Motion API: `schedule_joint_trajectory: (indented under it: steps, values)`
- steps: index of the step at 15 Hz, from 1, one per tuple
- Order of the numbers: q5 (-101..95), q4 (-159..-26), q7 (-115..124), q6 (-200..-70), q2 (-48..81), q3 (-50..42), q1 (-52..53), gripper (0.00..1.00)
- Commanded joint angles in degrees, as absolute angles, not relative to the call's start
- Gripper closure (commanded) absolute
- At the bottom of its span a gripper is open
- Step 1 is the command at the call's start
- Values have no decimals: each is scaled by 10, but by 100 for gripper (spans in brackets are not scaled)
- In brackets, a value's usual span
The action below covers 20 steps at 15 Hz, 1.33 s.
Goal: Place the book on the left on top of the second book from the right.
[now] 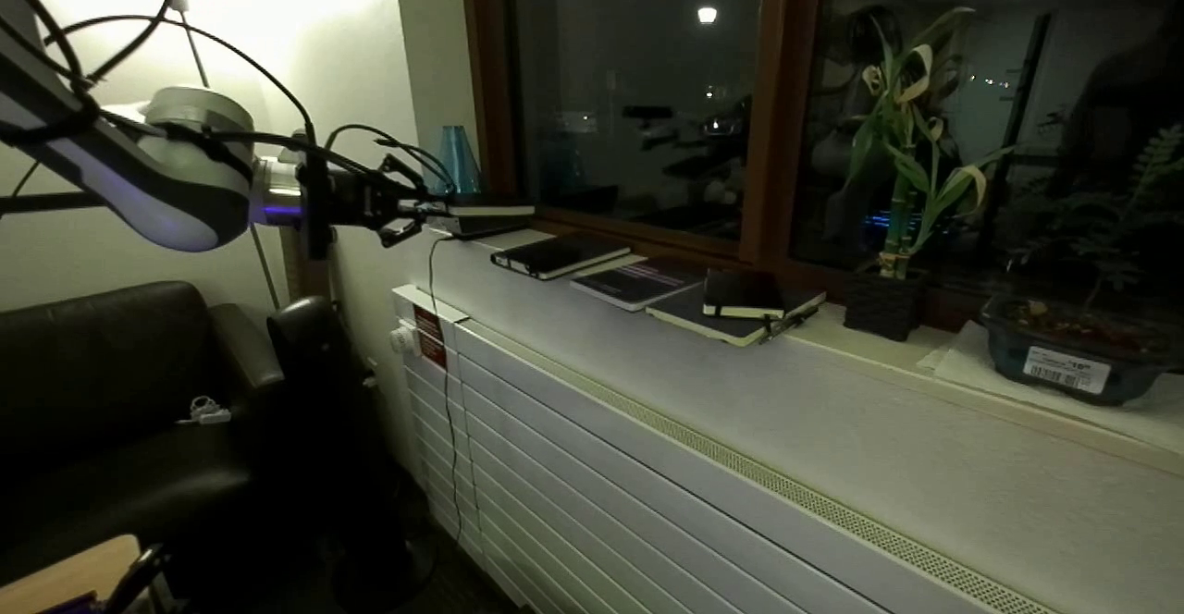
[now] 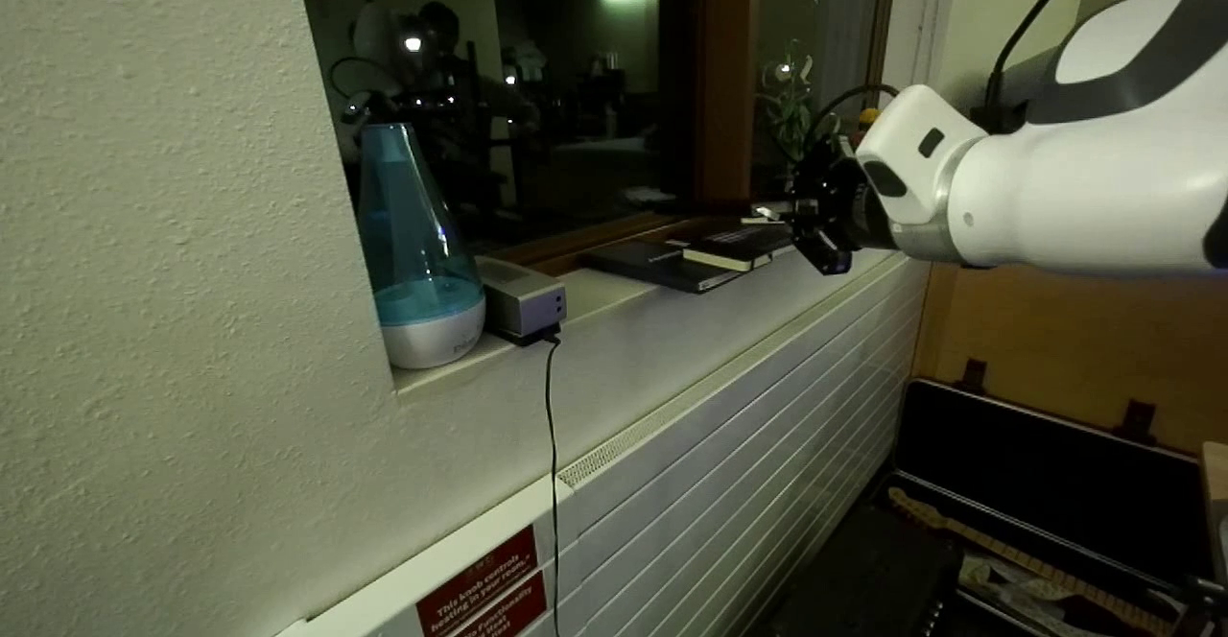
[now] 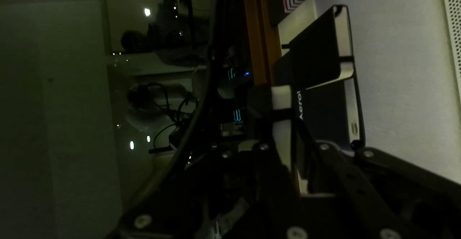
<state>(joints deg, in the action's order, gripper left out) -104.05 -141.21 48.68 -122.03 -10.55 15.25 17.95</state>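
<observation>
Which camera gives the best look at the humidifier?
An exterior view: the humidifier stands close and whole there. Just its blue upper part shows in an exterior view; I can't make it out in the wrist view.

In the wrist view, the gripped book (image 3: pixel 282 140) is blurred and partly covered by the tool (image 3: pixel 284 127). In an exterior view, the lettering on a flat book (image 1: pixel 641 283) is too small to be read. The arm (image 2: pixel 1094 200) is cut off by the edge in both exterior views.

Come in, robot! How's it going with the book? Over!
End effector gripping a black book. Held aloft, not placed yet. Tall plant off to one side, probably not in the way.
</observation>
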Motion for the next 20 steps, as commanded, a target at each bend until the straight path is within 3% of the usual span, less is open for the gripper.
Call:
schedule_joint_trajectory:
  steps: [1, 11, 20]
  values:
    - [-1086, -1470, 505, -1256, -181, 134, 175, 95]
    - [-1336, -1412, 593, -1420, -174, -18, 122, 95]
    - [-1460, -1390, 676, -1459, -147, -82, 87, 95]
